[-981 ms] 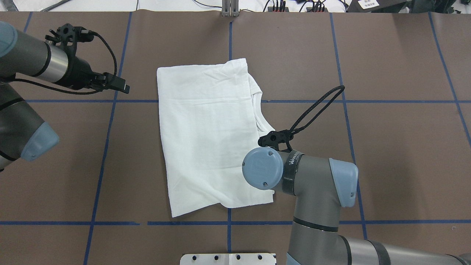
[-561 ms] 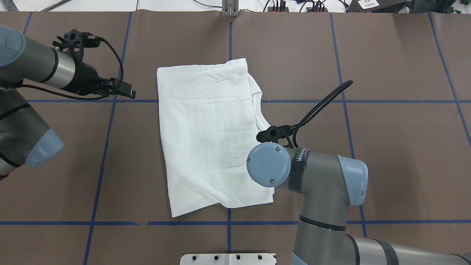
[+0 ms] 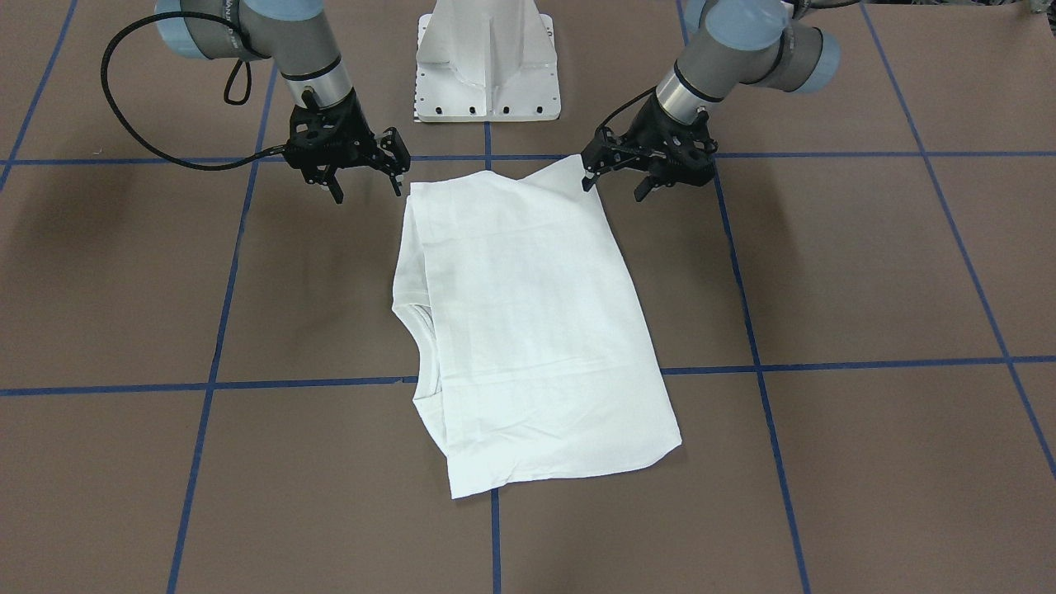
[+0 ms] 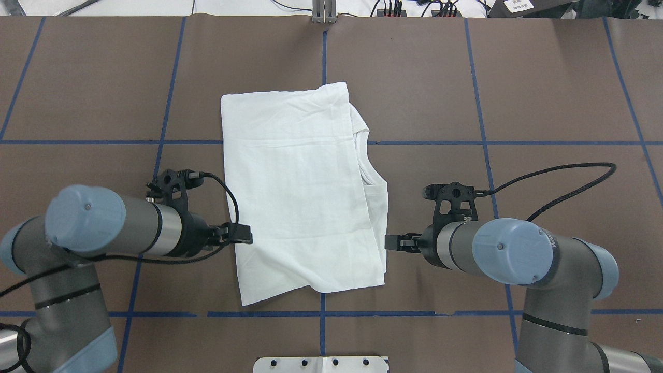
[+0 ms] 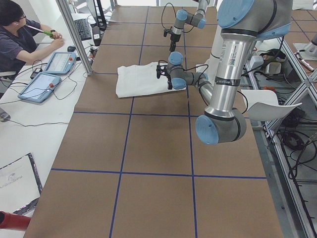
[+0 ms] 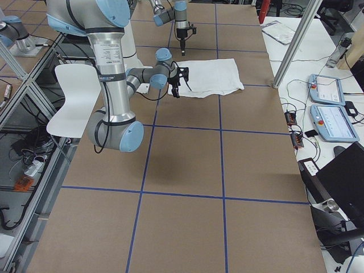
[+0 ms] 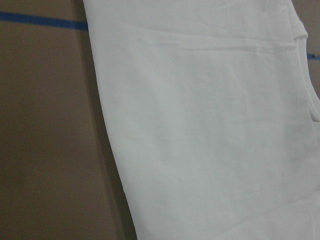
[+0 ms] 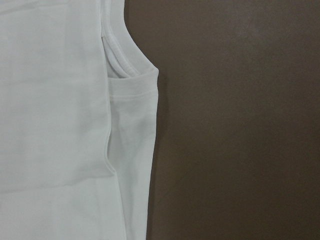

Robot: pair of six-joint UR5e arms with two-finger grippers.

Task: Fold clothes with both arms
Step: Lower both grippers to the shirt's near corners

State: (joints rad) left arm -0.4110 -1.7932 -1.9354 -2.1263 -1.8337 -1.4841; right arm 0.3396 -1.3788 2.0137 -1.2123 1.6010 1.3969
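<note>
1. T-shirt [image 4: 300, 197], white and folded lengthwise into a long rectangle, lies flat on the brown table [image 4: 518, 77], straight out in front of the white pedestal base [image 4: 321, 364].
2. Its short end nearest the pedestal base sits between the two pincers, which come in from opposite long sides.
3. The left pincer [image 4: 243, 234] hangs at the shirt's long edge on the robot's left, near the corner closest to the pedestal base. Its jaws are spread wide and grip nothing. One fingertip [image 3: 587, 181] is just beside that corner, but the pictures do not settle whether it touches the cloth.
4. The right pincer [image 4: 393, 242] hangs at the opposite long edge, about as far out from the pedestal base as the left one. Its jaws are also parted and empty, and it is just beside the cloth.
5. The ribbed collar [image 8: 116, 57] opens along the right pincer's side, farther from the pedestal base than that pincer.
6. Blue tape lines [image 4: 414, 142] cross the table, and one runs under the shirt's far half.
</note>
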